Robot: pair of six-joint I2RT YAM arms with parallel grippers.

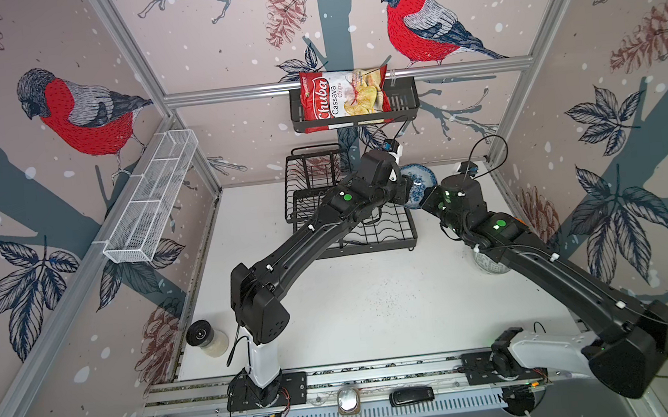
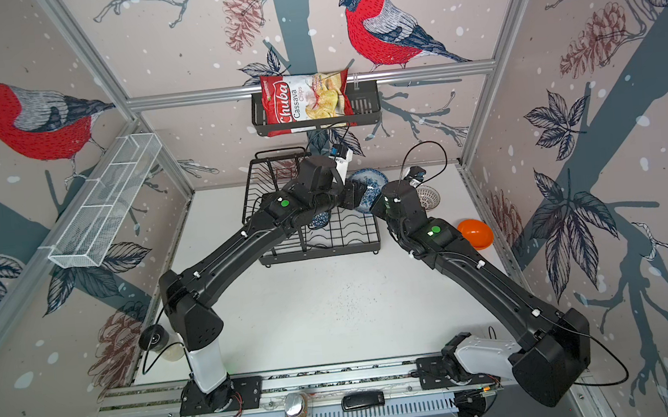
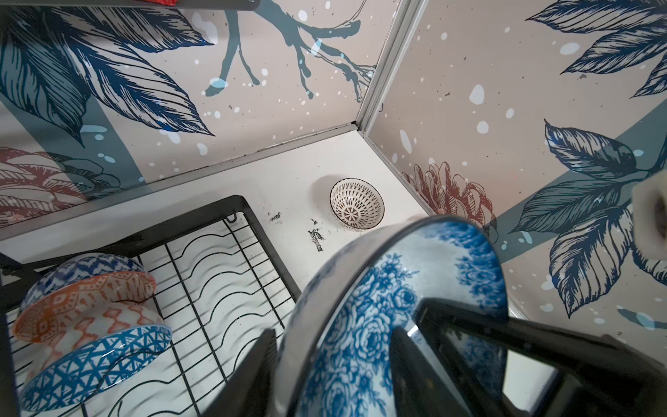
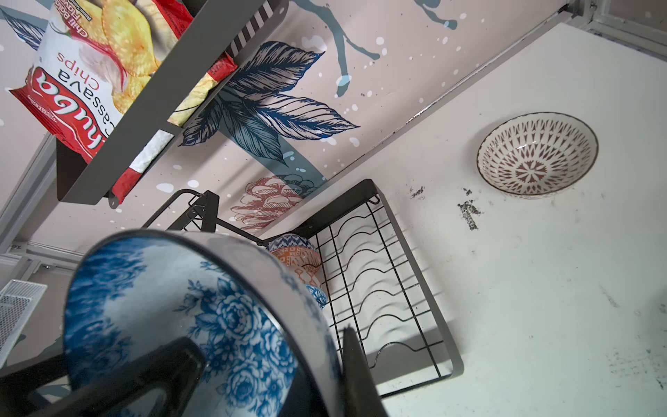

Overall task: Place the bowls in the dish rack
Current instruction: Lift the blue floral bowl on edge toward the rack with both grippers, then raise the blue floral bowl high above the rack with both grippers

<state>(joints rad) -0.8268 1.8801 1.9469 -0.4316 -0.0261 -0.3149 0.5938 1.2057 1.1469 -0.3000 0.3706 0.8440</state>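
Up in the air goes the blue-white floral bowl (image 1: 420,184), hanging just over the dish rack's (image 1: 378,248) far right corner, clear of the wires and of the white table (image 1: 375,310). It's tipped steeply on edge, mouth turned up and toward the front, so the flowered inside shows in both top views; it's round, so no long side to call. The right gripper (image 4: 270,343) is clamped on the rim, one finger inside, one outside. The left gripper (image 3: 332,335) straddles the rim too, from the rack side, but whether it's pinching I can't tell. Down in the rack's base tray, on the side away from the held bowl, the orange-white patterned bowl (image 3: 83,303) and blue triangle-patterned bowl (image 3: 94,364) stand on edge side by side. Beyond the rack's far right corner the brown-white patterned bowl (image 3: 356,204) sits mouth-up on the table, and the plain orange bowl (image 2: 476,233) lies off to the rack's right
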